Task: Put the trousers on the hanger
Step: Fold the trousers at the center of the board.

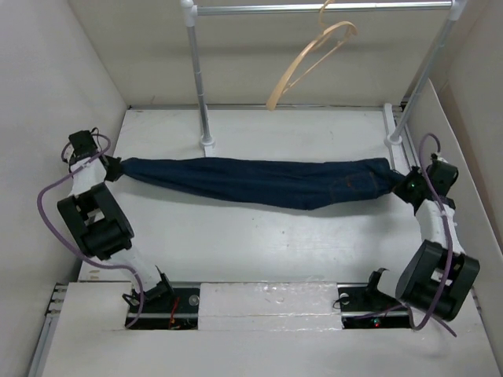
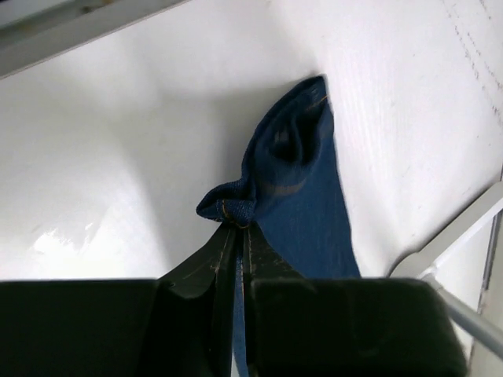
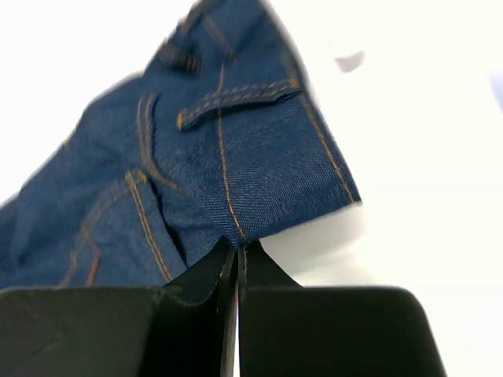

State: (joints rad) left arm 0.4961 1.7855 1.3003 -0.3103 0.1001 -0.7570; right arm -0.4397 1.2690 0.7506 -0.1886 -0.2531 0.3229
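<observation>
Right now the trousers are pulled long across the bench, the left gripper pinched shut on the hem end and the right gripper clamped on the waistband. The hanger dangles from the rail behind, well apart. I'd say lift both ends evenly — each grip holds only a thin edge — then feed one end over the hanger's lower bar.

One pair of trousers, one hanger, one metal rail, two hands: left hand, right hand.
</observation>
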